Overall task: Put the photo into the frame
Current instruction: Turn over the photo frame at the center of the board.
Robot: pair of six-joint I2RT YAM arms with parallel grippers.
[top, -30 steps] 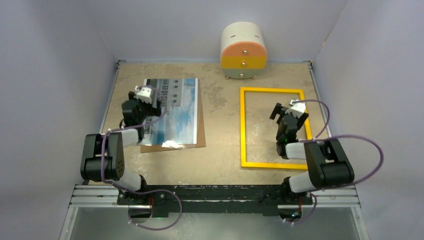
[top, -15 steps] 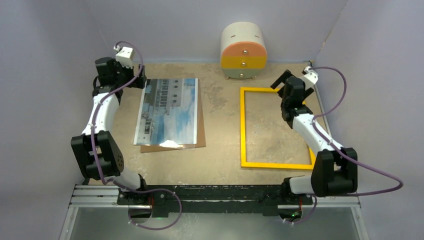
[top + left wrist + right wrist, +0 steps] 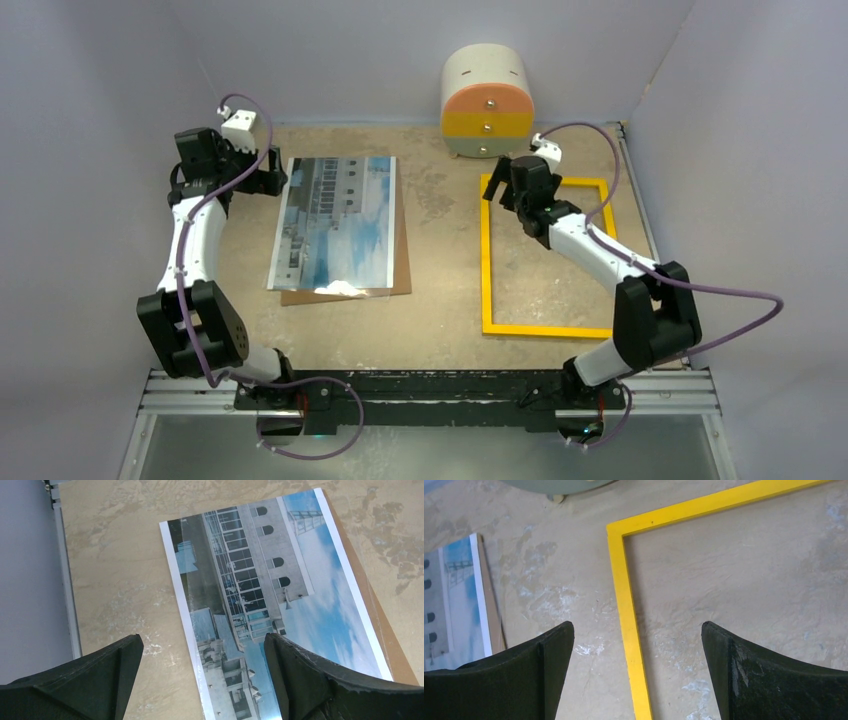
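Note:
The photo [image 3: 335, 222], a white building under blue sky, lies face up on a brown backing board [image 3: 402, 282] at the left of the table. The yellow frame [image 3: 487, 262] lies flat at the right, with the table showing through it. My left gripper [image 3: 272, 180] is open and empty above the photo's far left corner; in the left wrist view the gripper [image 3: 202, 645] straddles the photo's [image 3: 260, 595] white edge. My right gripper [image 3: 498, 192] is open and empty above the frame's far left corner; in the right wrist view the gripper [image 3: 636, 627] straddles the frame's left bar [image 3: 628, 605].
A round drawer unit [image 3: 487, 100] with orange and yellow fronts stands at the back wall, just beyond the frame. Grey walls close in the left, right and back. A metal rail [image 3: 65, 580] runs along the table's left edge.
Both arms rose and reached a little further towards the back. In the last half second the right gripper swung left from the frame's far right corner to its far left corner.

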